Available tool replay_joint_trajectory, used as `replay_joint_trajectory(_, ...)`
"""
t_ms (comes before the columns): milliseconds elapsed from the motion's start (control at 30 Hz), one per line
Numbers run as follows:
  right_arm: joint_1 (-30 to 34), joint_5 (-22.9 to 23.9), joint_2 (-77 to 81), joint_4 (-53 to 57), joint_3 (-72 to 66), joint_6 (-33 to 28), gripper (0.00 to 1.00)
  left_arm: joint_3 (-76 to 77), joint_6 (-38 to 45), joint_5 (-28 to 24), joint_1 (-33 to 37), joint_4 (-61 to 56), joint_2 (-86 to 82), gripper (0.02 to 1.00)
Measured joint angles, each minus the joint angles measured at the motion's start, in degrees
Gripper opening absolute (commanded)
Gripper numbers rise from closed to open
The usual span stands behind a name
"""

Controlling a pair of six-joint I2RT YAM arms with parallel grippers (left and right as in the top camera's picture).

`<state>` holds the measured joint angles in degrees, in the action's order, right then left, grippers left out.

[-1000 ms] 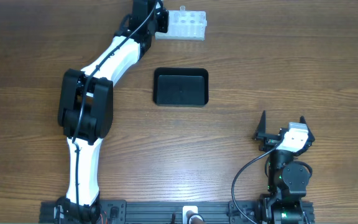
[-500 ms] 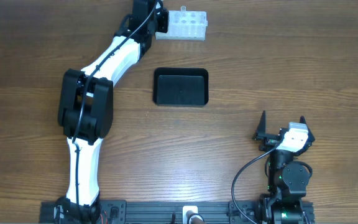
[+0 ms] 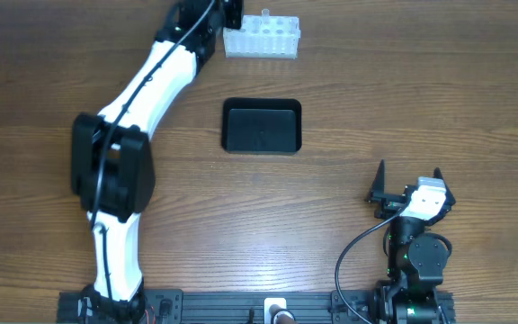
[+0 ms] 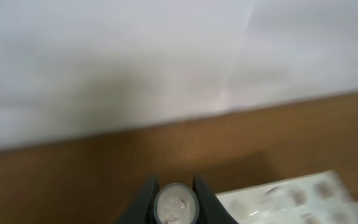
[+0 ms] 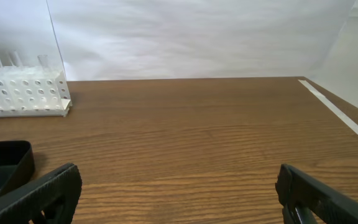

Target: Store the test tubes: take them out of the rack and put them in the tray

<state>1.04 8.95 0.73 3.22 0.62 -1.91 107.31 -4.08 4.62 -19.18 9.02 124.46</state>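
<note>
The clear test tube rack (image 3: 262, 38) stands at the table's far edge, with a tube (image 3: 265, 14) sticking up from it. The black tray (image 3: 262, 126) lies nearer, in the middle. My left gripper (image 3: 231, 13) is at the rack's left end. In the left wrist view it (image 4: 176, 200) is shut on a test tube (image 4: 176, 204), seen end-on between the fingers, with the rack (image 4: 291, 198) just beside it. My right gripper (image 3: 407, 183) stands open near its base, far from both. The right wrist view shows the rack (image 5: 21, 91) with a few tubes (image 5: 42, 61) upright, and the tray's corner (image 5: 4, 160).
Bare wooden table surrounds the tray and rack. A white wall (image 5: 185, 37) rises right behind the table's far edge. A pale strip (image 5: 337, 112) runs along the table's right side.
My left arm has shifted: its elbow swung left and the wrist moved up the top view at the rack's left end. The right arm has kept still.
</note>
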Motion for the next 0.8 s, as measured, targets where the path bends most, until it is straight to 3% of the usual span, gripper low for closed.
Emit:
replay_joint_trajectory(233, 0.00, 0.00, 0.00, 0.00, 0.00, 0.02, 0.993, 2.16, -2.38, 0.44, -2.08, 15.45, -15.04, 0.104)
replay_joint_trajectory(533, 0.00, -0.02, 0.00, 0.00, 0.00, 0.02, 0.991, 1.70, -20.81, 5.46, -6.10, 46.29, -18.73, 0.102)
replay_joint_trajectory(800, 0.00, 0.00, 0.00, 0.00, 0.00, 0.00, 0.991, -2.05, -26.71, 9.42, -11.47, 48.85, -12.70, 0.102)
